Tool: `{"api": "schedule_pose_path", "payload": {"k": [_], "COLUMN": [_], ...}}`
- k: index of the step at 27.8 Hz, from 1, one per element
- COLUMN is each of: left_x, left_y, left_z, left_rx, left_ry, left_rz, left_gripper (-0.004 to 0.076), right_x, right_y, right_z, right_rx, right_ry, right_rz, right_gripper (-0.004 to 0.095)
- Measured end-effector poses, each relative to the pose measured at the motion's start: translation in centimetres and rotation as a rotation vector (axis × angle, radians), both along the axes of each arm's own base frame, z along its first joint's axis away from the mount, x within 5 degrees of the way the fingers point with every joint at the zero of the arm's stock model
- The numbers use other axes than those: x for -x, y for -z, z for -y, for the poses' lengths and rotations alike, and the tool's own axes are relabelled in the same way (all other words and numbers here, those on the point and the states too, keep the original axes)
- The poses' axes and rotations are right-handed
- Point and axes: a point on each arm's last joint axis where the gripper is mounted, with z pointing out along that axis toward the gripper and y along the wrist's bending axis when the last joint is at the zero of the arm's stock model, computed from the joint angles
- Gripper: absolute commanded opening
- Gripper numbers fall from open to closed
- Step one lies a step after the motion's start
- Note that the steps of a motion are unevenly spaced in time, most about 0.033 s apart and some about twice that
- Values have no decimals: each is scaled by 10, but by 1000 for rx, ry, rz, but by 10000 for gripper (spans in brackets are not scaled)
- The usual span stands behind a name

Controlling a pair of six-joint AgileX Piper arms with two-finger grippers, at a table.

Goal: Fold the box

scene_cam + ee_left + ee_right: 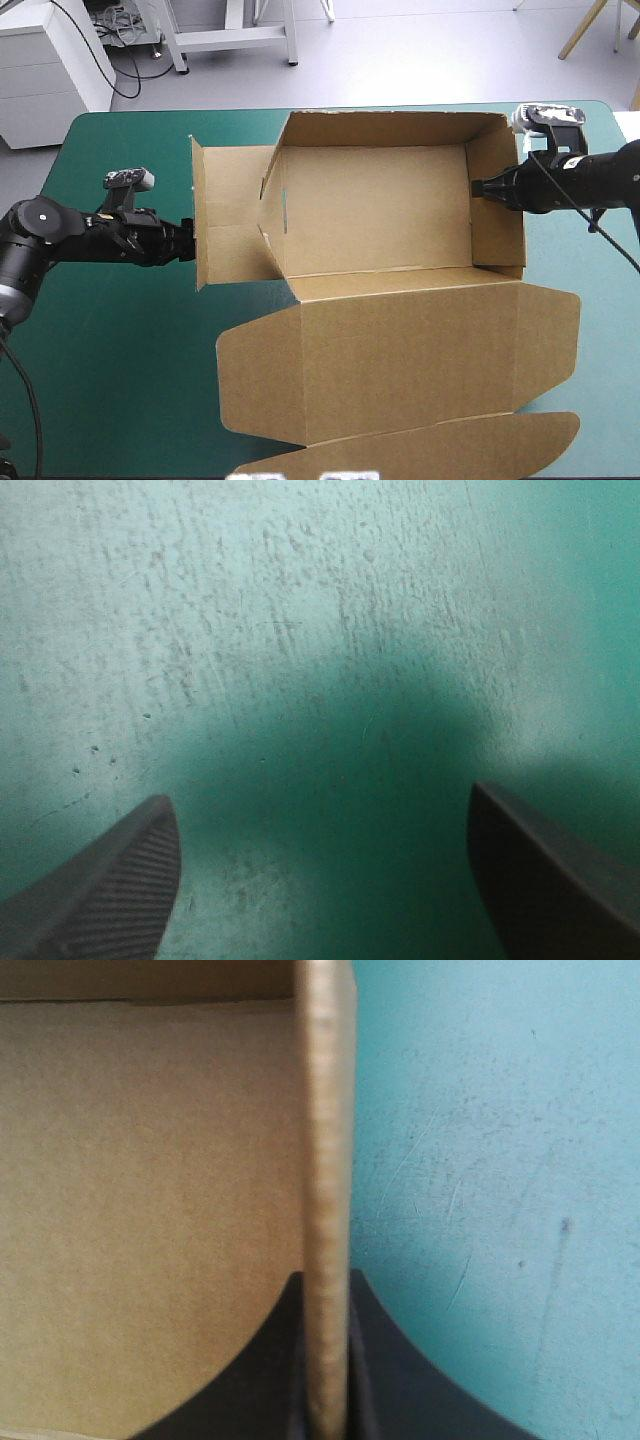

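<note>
The right pincer point(476, 187) is gripping, nearly shut, the upright wall point(497, 200) of the brown box point(380, 220) raised between both pincers above the table point(120, 150) (seemingly steadying it), while the left pincer point(190, 240) is gaping empty beside a loose flap point(225, 215).

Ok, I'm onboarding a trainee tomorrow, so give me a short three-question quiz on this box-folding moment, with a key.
1. True or false: the left gripper is shut on the box.
2. Which part does the right gripper grip? A) the flat lid B) the right wall C) the left flap
3. Fill in: between the left gripper's fingers, only the ____ cover shows.
Key: 1 false; 2 B; 3 teal-green.
</note>
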Motion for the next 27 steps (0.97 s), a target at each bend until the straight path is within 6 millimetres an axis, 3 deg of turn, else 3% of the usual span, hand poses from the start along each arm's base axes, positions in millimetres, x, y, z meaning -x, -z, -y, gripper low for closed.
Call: {"api": "schedule_pose_path", "payload": {"k": [5,14,20,25,27], "left_x": [0,-1,1,3,3], "left_y": [-3,-9,-13,-13,-13], "left_z": [3,9,13,15,15], "left_rx": [44,123,171,179,179], "left_ry": [19,47,88,113,117], "left_rz": [18,54,77,68,66], "left_gripper": [566,566,566,566,566], "right_x": [-15,-55,-76,-89,-91], "right_y": [15,64,94,121,125], "right_z": [-1,-19,-47,-89,-97], "right_rx": [-3,-8,-16,-76,-91], "right_ry": [0,-40,-63,-105,-111], "right_rz": [-42,-171,-206,-221,-222], "right_gripper": [-19,-19,-19,-19,-19]}}
